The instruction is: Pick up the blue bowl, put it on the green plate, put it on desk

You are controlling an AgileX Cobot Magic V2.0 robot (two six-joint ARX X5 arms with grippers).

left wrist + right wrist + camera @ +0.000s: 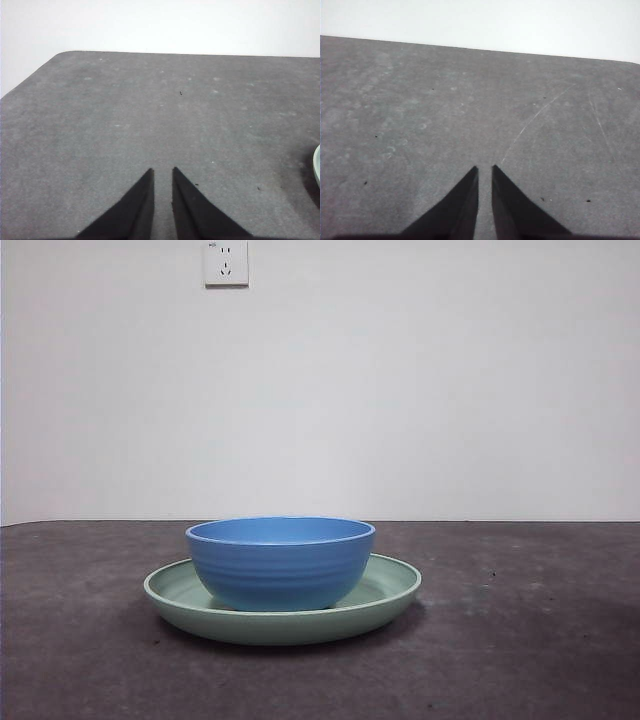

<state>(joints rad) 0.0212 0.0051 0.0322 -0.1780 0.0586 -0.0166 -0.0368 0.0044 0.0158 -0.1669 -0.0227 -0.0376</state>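
Note:
The blue bowl (280,562) stands upright inside the green plate (390,585), which rests on the dark desk (520,640) in the middle of the front view. Neither arm shows in the front view. My left gripper (163,172) is shut and empty above bare desk; a sliver of the green plate's rim (317,167) shows at the edge of the left wrist view. My right gripper (484,170) is shut and empty above bare desk; neither bowl nor plate shows in the right wrist view.
A white wall with a power socket (225,262) stands behind the desk. A rounded desk corner (60,56) shows in the left wrist view. Faint scratches (535,120) mark the desk in the right wrist view.

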